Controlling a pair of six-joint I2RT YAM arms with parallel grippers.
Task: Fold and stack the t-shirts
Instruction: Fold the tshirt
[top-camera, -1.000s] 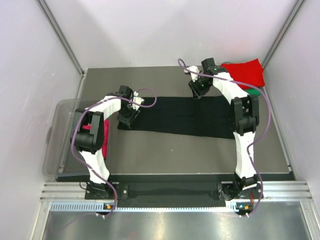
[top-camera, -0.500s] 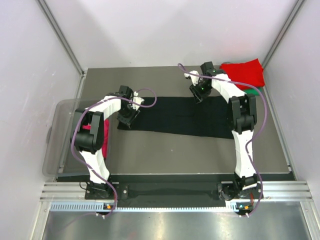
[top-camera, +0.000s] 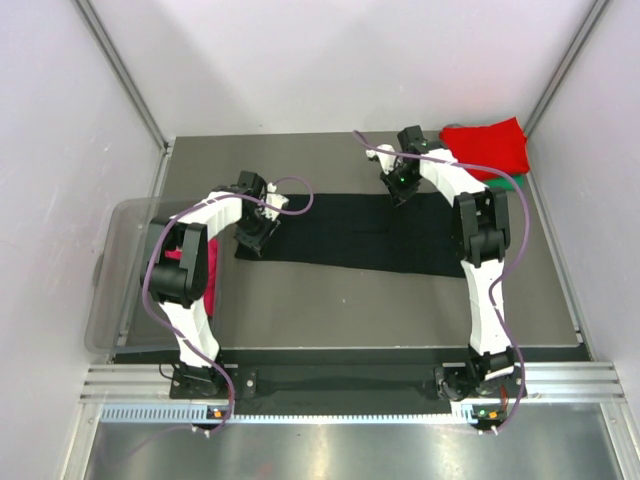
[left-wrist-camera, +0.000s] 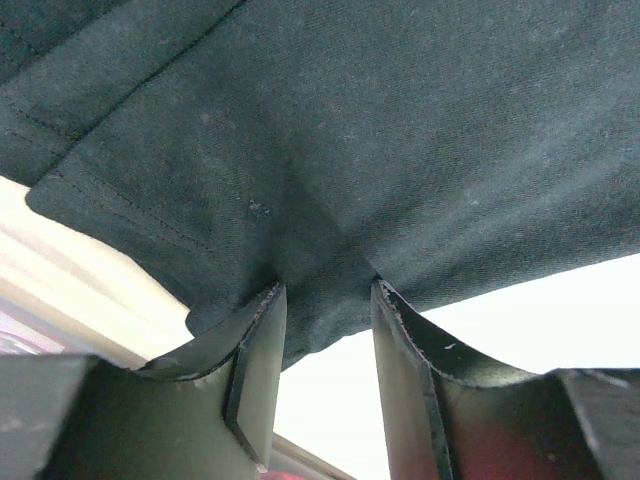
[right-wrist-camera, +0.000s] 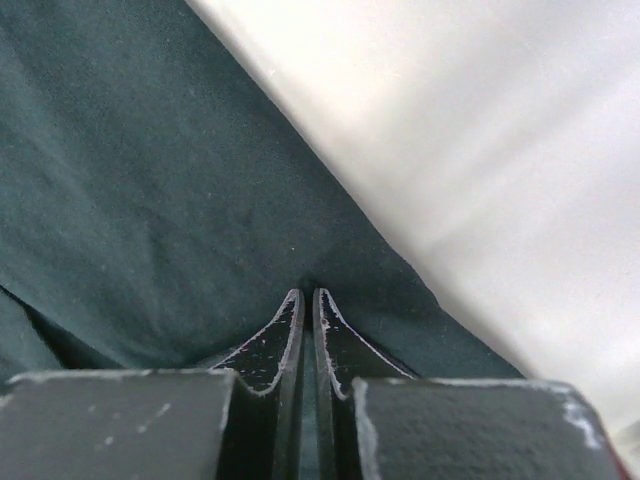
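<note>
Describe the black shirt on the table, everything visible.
The black shirt lies flat across the middle of the table as a long band running left to right, apparently folded lengthwise. The cloth looks soft, matte, finely woven, with a stitched hem near its left end. No print or label shows. The left gripper sits at the left end, fingers apart with the cloth's edge puckered between them. The right gripper is shut on the far edge, right of the middle.
</note>
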